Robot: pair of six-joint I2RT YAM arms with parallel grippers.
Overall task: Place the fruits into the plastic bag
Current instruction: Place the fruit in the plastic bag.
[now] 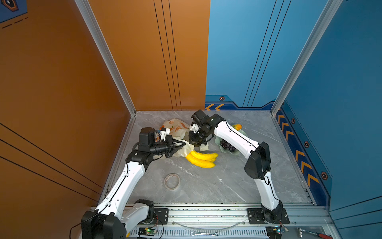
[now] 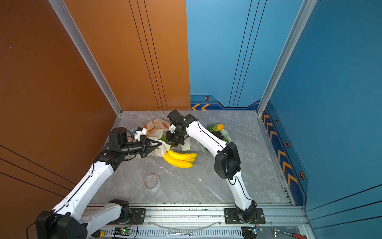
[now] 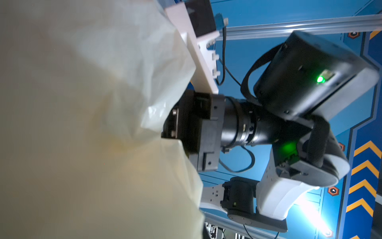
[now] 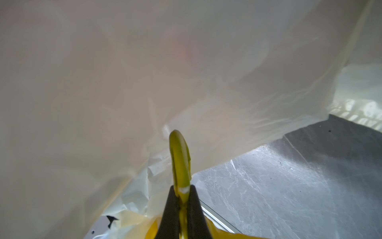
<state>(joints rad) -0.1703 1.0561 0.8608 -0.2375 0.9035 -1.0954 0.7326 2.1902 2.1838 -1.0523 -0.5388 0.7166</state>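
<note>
While left gripper (image 1: 182,145) pinches plastic bag (image 1: 175,126), right gripper (image 4: 182,189) clamps stem (image 4: 180,157) — banana bunch (image 1: 201,159) crosswise, tips rightward.

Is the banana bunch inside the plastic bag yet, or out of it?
Out. In both top views the banana bunch sits mostly uncovered beside the plastic bag; the right gripper pinches its stem.

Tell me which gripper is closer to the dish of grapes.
Right. The right gripper, at the banana bunch's stem, is just beside the dish; the left gripper is farther off beyond it, at the plastic bag.
</note>
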